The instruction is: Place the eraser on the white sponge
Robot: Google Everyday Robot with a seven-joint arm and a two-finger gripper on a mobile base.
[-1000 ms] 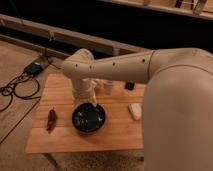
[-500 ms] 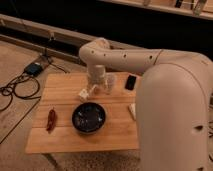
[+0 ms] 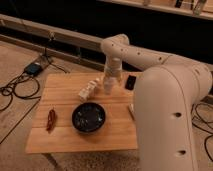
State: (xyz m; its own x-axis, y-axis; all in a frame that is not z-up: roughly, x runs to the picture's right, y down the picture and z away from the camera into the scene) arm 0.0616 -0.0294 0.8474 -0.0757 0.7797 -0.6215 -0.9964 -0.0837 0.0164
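My claw [image 3: 110, 81] hangs at the far edge of the counter [image 3: 65, 140], seemingly just beside the eraser [image 3: 131, 82] — open or gripping, I cannot tell.

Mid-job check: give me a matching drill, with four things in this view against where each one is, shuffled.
Things:
1 bowl
2 eraser
3 red item
4 gripper

Places:
A left edge of the table
B far side, just right of the gripper
C middle, toward the near side
D over the far side, between the carton and the eraser

Pairs: 1-C, 2-B, 3-A, 4-D
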